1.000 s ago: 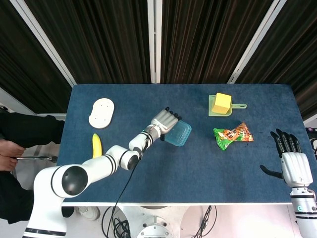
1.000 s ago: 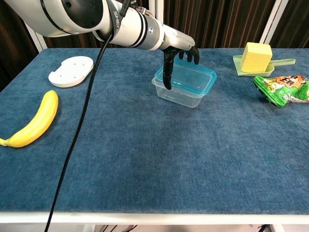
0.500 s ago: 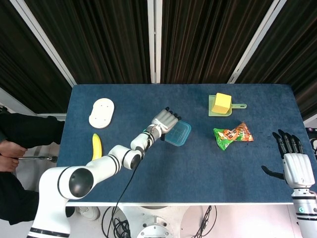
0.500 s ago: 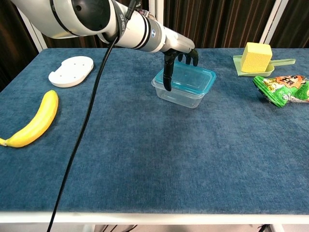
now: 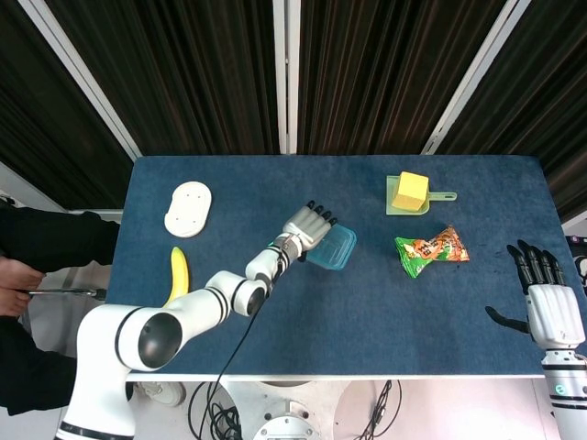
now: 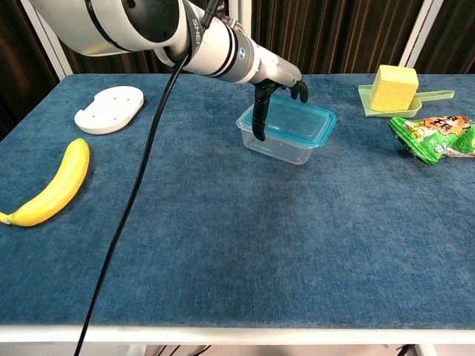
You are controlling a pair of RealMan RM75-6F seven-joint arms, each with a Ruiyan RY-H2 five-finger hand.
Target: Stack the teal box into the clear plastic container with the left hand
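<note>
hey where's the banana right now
The banana lies on the table's left side in the chest view, about midway between the front and back edges, just in front of the white oval plate and well left of the clear plastic container.

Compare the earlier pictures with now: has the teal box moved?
Yes, slightly. In the chest view the teal box, with the left hand on it, has shifted right, toward the snack bag.

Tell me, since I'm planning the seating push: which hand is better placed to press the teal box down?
Left. The left hand is already at the teal box over the container; the right hand is far away.
</note>
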